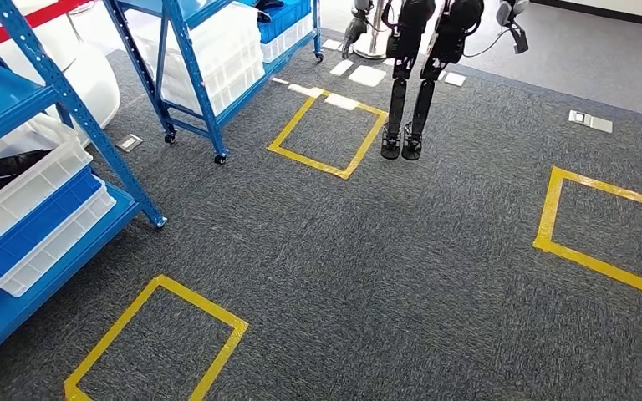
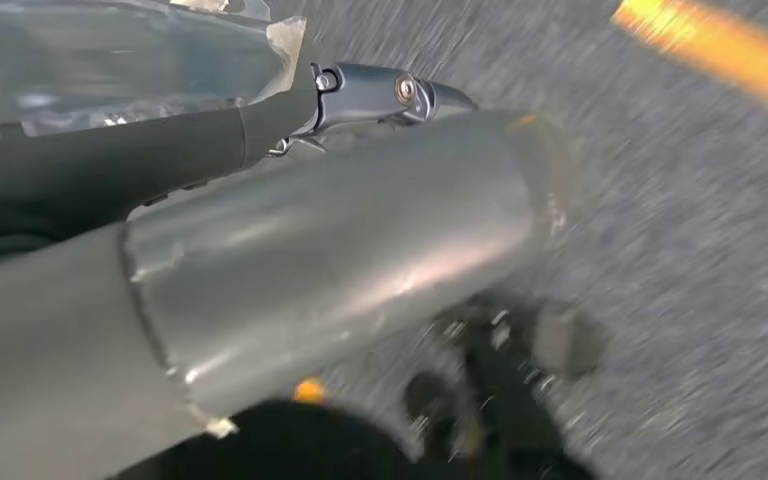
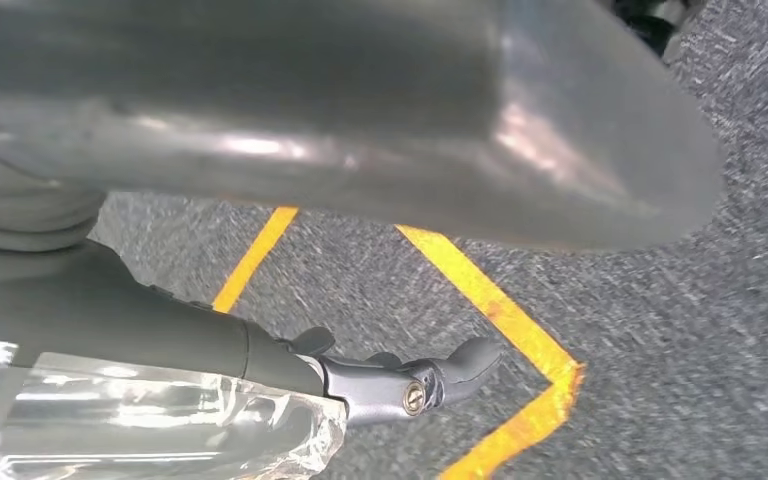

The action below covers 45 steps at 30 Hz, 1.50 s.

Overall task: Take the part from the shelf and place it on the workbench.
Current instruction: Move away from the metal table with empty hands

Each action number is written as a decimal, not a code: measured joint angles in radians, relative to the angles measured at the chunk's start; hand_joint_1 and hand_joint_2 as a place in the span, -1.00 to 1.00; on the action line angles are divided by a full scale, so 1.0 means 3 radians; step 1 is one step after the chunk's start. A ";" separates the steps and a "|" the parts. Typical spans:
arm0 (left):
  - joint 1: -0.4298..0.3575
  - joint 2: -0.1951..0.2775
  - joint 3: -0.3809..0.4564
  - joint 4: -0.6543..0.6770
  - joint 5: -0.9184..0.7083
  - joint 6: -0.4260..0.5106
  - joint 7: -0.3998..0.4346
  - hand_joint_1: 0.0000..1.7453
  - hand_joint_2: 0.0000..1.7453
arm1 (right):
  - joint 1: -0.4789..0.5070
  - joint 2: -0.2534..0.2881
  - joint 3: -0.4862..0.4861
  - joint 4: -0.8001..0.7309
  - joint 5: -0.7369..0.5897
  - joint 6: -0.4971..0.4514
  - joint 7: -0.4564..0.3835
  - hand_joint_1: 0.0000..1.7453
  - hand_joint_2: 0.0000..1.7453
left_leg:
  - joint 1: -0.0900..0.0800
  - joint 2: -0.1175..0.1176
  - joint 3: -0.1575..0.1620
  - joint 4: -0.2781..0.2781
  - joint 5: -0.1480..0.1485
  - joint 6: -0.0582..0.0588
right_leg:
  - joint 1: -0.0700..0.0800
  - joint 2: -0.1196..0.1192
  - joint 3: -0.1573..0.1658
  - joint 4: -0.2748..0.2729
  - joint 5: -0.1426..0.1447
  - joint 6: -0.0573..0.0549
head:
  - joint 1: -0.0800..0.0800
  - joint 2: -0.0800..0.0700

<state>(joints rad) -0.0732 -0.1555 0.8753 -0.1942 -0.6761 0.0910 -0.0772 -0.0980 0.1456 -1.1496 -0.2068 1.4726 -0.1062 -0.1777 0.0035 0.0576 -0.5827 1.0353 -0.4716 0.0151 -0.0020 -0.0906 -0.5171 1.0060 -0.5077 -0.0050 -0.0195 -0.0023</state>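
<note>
A blue shelf stands at the left with stacked white and blue bins. A dark item, perhaps the part, lies in the top white bin. My left hand hangs over grey carpet, its thick thumb straight and a dark finger stretched out apart from it, nothing between them. My right hand hangs the same way, its finger extended over yellow tape. Crinkled clear film lies beside the left fingers and clear film beside the right ones; I cannot tell what it is.
A second blue shelf on castors holds white and blue bins at the back. Yellow tape squares mark the grey carpet. Another robot's legs stand at the back centre. A small floor plate lies to the right.
</note>
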 joint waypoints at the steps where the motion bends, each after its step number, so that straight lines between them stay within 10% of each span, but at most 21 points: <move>1: -0.0003 -0.0005 0.0003 0.0000 -0.0017 -0.0036 0.0094 -1.00 -1.00 | -0.0001 -0.0002 0.0006 0.0000 -0.0005 0.0001 0.0000 -1.00 -1.00 | -0.0012 -0.0005 0.0008 -0.0035 -0.0001 0.0008 | 0.0010 -0.0027 0.0003 -0.0003 -0.0004 0.0012 | 0.0003 0.0000; 5: 0.0003 -0.0021 0.0003 0.0000 -0.0088 -0.0077 0.0267 -1.00 -1.00 | -0.0013 -0.0009 0.0013 -0.0001 -0.0040 -0.0001 0.0000 -1.00 -1.00 | 0.0002 -0.0142 0.0015 -0.0089 0.0048 0.0085 | 0.0007 0.0060 -0.0045 0.0133 -0.0099 0.0059 | 0.0006 0.0000; 10: -0.0011 -0.0021 0.0003 0.0000 -0.0121 -0.0082 0.0289 -1.00 -1.00 | 0.0018 -0.0013 0.0013 0.0000 -0.0061 -0.0008 0.0006 -1.00 -1.00 | 0.0008 -0.0339 0.0013 -0.0095 0.0067 0.0117 | -0.0018 0.0286 -0.0435 0.0969 -0.0426 0.0064 | 0.0014 0.0000; 14: -0.0010 -0.0026 0.0003 0.0000 -0.0124 -0.0084 0.0303 -1.00 -1.00 | 0.0015 -0.0019 0.0013 0.0001 -0.0063 -0.0009 0.0010 -1.00 -1.00 | 0.0008 -0.0503 0.0018 -0.0077 0.0067 0.0083 | -0.0061 0.0431 -0.0099 0.0191 -0.0069 0.0153 | 0.0016 0.0000; 18: -0.0001 -0.0023 0.0003 0.0000 -0.0125 -0.0088 0.0309 -1.00 -1.00 | 0.0003 -0.0023 0.0013 0.0002 -0.0063 -0.0009 0.0010 -1.00 -1.00 | 0.0006 -0.0596 -0.0011 -0.0081 0.0077 0.0010 | -0.0052 0.0432 -0.0021 0.0013 0.0016 0.0080 | 0.0012 0.0000; 25: 0.0000 -0.0019 0.0003 0.0000 -0.0128 -0.0101 0.0312 -1.00 -1.00 | 0.0021 -0.0028 0.0015 0.0002 -0.0067 -0.0006 0.0009 -1.00 -1.00 | 0.0022 -0.0217 -0.0468 0.0861 -0.0369 -0.0063 | -0.0031 0.0168 -0.0009 -0.0001 0.0019 -0.0018 | -0.0023 0.0000; 31: -0.0009 -0.0007 0.0003 0.0000 -0.0158 -0.0125 0.0298 -1.00 -1.00 | 0.0001 -0.0016 0.0015 0.0002 -0.0078 -0.0009 0.0002 -1.00 -1.00 | -0.0029 0.0027 -0.0004 -0.0029 0.0031 0.0032 | 0.0016 -0.0015 0.0037 0.0000 -0.0024 -0.0012 | -0.0017 0.0000; 35: -0.0011 -0.0006 0.0003 0.0000 -0.0186 -0.0130 0.0294 -1.00 -1.00 | -0.0009 -0.0009 0.0015 0.0002 -0.0088 -0.0014 -0.0002 -1.00 -1.00 | -0.0022 -0.0102 0.0021 -0.0108 0.0073 0.0085 | 0.0021 0.0005 0.0027 0.0061 -0.0083 0.0033 | -0.0012 0.0000; 40: -0.0025 -0.0003 0.0002 0.0000 -0.0195 -0.0136 0.0293 -1.00 -1.00 | 0.0012 -0.0018 0.0015 0.0002 -0.0096 -0.0015 -0.0004 -1.00 -1.00 | 0.0009 -0.0306 0.0020 -0.0147 0.0112 0.0111 | -0.0017 0.0280 -0.0397 0.0947 -0.0446 0.0034 | 0.0008 0.0000; 45: -0.0023 -0.0010 0.0002 0.0000 -0.0199 -0.0140 0.0291 -1.00 -1.00 | 0.0016 -0.0030 0.0014 0.0002 -0.0107 -0.0015 -0.0003 -1.00 -1.00 | 0.0016 -0.0519 0.0007 -0.0106 0.0112 0.0047 | -0.0081 0.0435 -0.0045 0.0115 -0.0042 0.0167 | 0.0014 0.0000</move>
<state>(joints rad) -0.0801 -0.1584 0.8760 -0.1942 -0.7359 0.0488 0.0101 -0.0932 0.1366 -1.1453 -0.2062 1.4404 -0.1106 -0.1785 0.0084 -0.0980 -0.5805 1.0035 -0.4380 0.0293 -0.0264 0.0398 -0.5307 1.0405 -0.5202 0.0449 -0.0155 -0.0023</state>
